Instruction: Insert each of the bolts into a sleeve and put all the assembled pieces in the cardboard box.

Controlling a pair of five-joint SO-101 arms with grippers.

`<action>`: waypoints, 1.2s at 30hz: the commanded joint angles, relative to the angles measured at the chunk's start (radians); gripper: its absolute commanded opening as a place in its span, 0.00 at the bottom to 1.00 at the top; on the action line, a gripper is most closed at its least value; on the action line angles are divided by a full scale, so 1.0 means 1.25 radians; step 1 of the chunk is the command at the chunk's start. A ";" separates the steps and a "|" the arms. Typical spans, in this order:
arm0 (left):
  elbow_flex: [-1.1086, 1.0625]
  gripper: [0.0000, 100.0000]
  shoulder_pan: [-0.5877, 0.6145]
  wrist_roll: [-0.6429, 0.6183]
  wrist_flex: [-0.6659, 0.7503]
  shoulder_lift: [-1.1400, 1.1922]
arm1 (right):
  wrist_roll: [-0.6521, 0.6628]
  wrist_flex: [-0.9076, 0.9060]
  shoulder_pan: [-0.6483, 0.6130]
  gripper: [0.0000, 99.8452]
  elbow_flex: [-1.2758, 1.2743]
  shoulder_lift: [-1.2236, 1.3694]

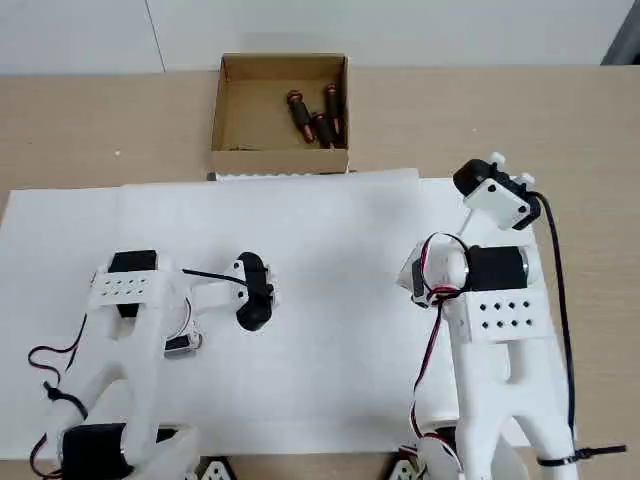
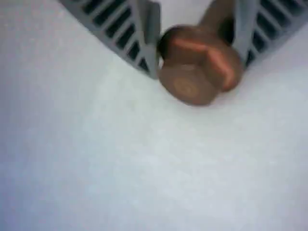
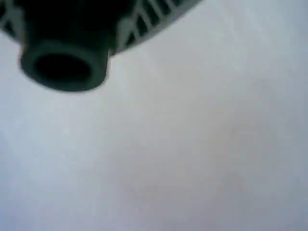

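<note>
Two parts are held on the near side of the cardboard box [image 1: 218, 110], over the white sheet [image 1: 330, 340]. The left gripper [image 2: 197, 43] is clamped on a copper bolt [image 2: 199, 72], hex head outward. The right gripper [image 3: 72, 29] grips a black sleeve [image 3: 65, 65], open end showing. Farther off, the box stands on the counter [image 1: 80, 120], with assembled pieces [image 1: 315, 115] clustered near its right wall.

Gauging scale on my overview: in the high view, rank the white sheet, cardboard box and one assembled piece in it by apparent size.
1. white sheet, largest by far.
2. cardboard box.
3. assembled piece, smallest.
</note>
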State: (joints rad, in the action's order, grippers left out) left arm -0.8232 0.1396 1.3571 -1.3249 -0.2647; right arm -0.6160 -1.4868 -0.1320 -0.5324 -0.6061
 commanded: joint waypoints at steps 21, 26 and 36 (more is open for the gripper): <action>0.168 0.14 0.002 0.411 -0.218 0.014 | 0.001 -0.002 0.004 0.00 0.007 -0.024; 0.142 0.14 0.014 0.411 -0.203 0.015 | 0.001 -0.002 0.003 0.00 0.007 -0.024; 0.110 0.14 0.033 0.411 -0.194 0.015 | 0.001 0.002 0.003 0.00 0.009 -0.024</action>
State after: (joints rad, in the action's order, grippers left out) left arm -0.6820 0.1780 1.3571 -1.5766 -0.2463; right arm -0.6160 -1.4868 -0.1320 -0.5324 -0.6061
